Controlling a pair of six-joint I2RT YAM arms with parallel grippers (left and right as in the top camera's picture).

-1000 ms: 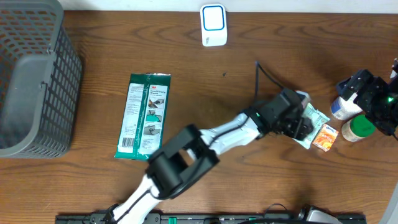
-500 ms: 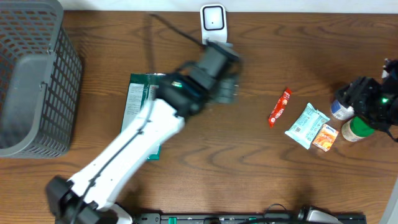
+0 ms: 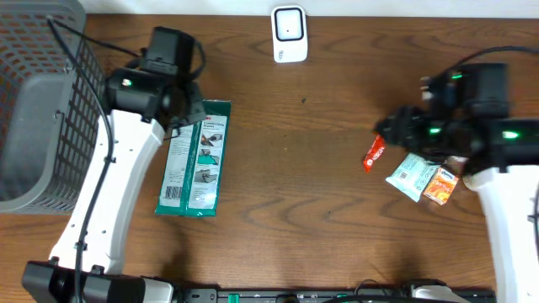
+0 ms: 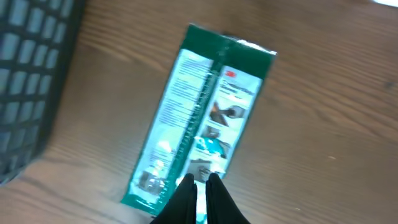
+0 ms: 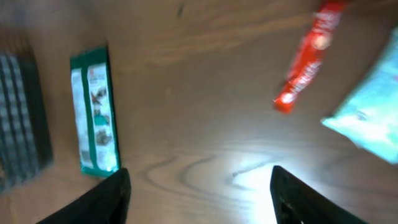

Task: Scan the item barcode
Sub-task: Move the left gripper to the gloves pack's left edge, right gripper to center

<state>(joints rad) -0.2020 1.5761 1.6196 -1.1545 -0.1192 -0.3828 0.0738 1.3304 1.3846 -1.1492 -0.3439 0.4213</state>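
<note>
Evidently the left tool (image 4: 198,185) hangs pinched shut, empty, over the green packet (image 4: 205,112), which lies flat on the counter (image 3: 286,168) at overhead's left-centre, well below-left of the scanner (image 3: 288,34), probably awaiting pickup. The right tool (image 5: 199,180) stands spread, empty, near the red sachet (image 5: 308,59). Only the wrist views show both jaw gaps; only overhead shows the scanner and its distance from the packet.
</note>
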